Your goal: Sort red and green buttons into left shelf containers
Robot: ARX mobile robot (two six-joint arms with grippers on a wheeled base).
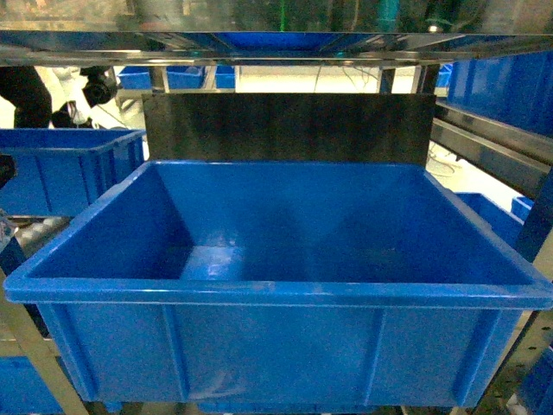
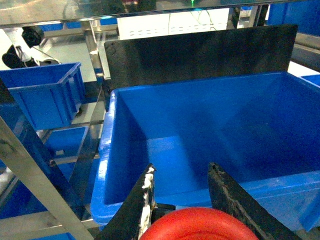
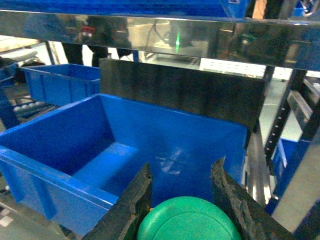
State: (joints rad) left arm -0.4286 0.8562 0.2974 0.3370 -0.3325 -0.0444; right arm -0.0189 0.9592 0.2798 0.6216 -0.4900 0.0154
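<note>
Red button point(image 2: 199, 226): we see one, its round cap between the jaws of the left gripper point(image 2: 182, 200), at the near rim of the big bin.
Green button point(image 3: 187, 220): one, its cap between the jaws of the right gripper point(image 3: 182, 200), also at the bin's near edge.
Jaws: both pairs stand narrow, closed around a cap; the bodies below are out of view.
Handling: we judge each button light and rigid, hard plastic with a smooth domed cap that could slip if pinched on the curve; the stubby body under the cap looks the safer hold, and a short drop should not hurt it.
Near bin point(image 1: 276, 290): one deep blue container directly ahead, stiff walls, thick rim, its visible floor bare.
Count of buttons: two in all, one red, one green.
Left bin point(image 1: 65, 164): a second blue container further off on the left shelf.
Backboard point(image 1: 289, 128): one dark panel upright behind the near bin.
Other bins: more blue ones beyond, count unclear.
</note>
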